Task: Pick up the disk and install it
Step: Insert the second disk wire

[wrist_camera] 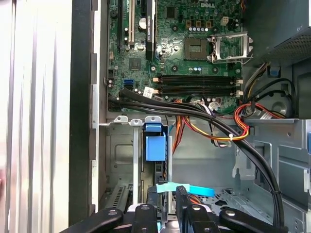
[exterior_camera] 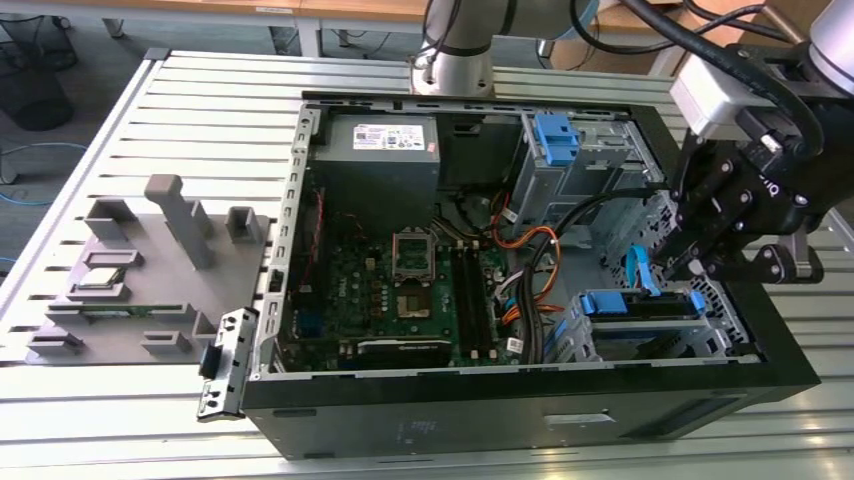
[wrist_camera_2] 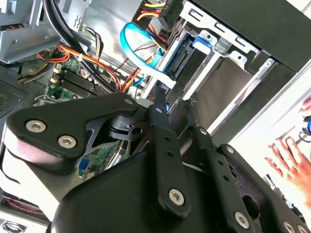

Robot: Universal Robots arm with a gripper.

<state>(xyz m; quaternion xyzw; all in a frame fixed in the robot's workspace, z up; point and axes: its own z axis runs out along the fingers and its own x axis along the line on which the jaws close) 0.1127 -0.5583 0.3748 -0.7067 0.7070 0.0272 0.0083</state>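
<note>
Seating the disk (exterior_camera: 638, 305) in the drive cage (exterior_camera: 727, 335); gripper (exterior_camera: 694, 262) above it, narrow, needs downward push.

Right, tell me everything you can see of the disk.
The disk sits in the metal drive cage at a corner of the case, on the exterior view's right. What shows is mostly its bright blue plastic bracket across a dark slab; its label cannot be made out. In the first wrist view it stands edge-on between the cage's silver rails. The gripper hangs just above it; contact cannot be told.
</note>
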